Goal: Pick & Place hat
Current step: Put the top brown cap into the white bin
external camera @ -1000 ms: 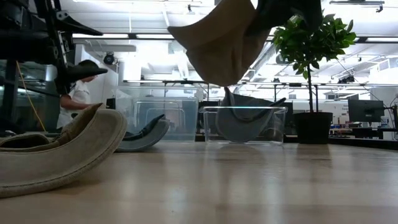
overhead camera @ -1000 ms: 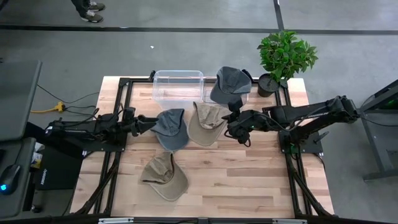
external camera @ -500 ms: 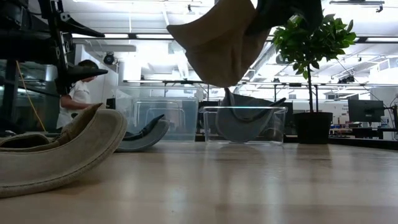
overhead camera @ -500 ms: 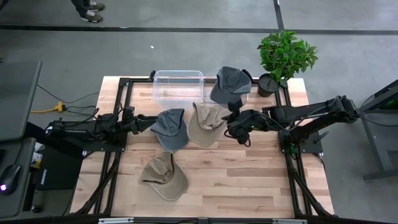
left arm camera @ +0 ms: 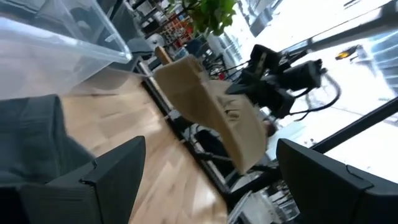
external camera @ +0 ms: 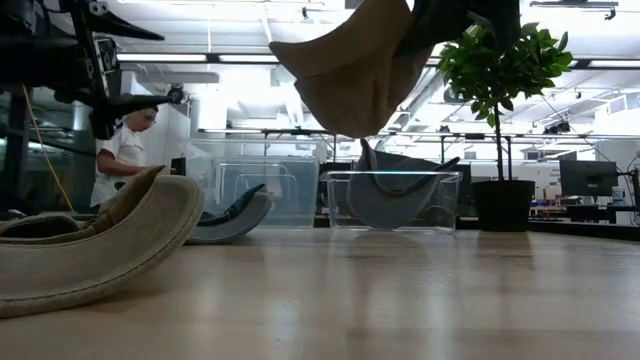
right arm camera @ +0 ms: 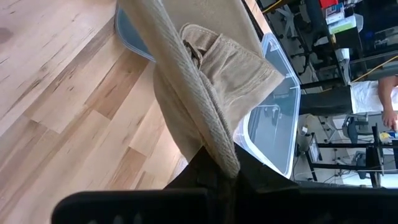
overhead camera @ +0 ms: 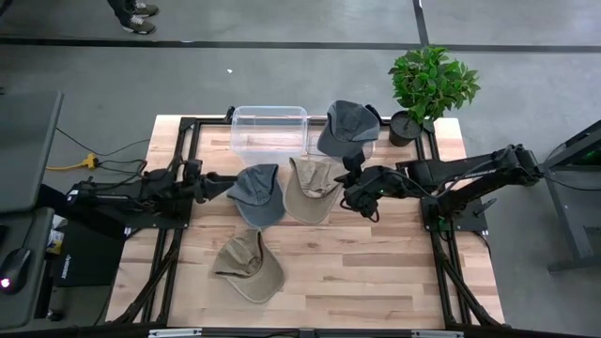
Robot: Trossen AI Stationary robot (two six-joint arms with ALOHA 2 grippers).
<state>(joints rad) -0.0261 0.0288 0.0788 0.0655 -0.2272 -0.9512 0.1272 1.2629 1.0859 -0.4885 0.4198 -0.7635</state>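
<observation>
The left arm's jaws (overhead camera: 208,183) stand apart with nothing between them, at the left centre of the high view, just beside the grey hat (overhead camera: 255,193) lying on the counter (overhead camera: 376,272). Below it, toward the lower middle of the frame, a tan hat (overhead camera: 248,266) rests on the wood (in the low view it fills the lower left). At upper centre sit two clear bins (overhead camera: 268,129), the right one holding another grey hat (overhead camera: 347,125). Right of centre, the right arm's jaws (overhead camera: 352,194) are clamped on the brim of a second tan hat (overhead camera: 311,186), which hangs clear of the counter in the low view (external camera: 350,65). A potted plant (overhead camera: 430,84) stands at the upper right.
</observation>
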